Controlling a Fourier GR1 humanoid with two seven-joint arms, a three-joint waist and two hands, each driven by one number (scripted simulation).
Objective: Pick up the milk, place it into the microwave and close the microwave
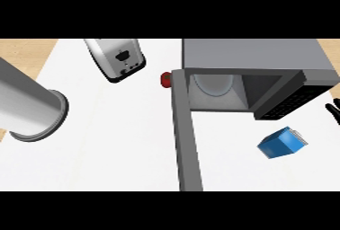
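Grey cylinder fills the left, my left hand out of view. Right hand (pixel 333 110) barely shows at the right edge and I cannot tell its state. Milk (pixel 282 143) sits lower right on the tabletop (pixel 100 148), before the open microwave (pixel 252 56). It is likely light and stiff, best held by opposite flat sides.

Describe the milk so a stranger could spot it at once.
Start at the microwave, the big grey box at the far right, its door swung open toward you. Right of that door, on the white counter in front of the microwave, sits the milk. It is the only blue thing: a small tilted carton.
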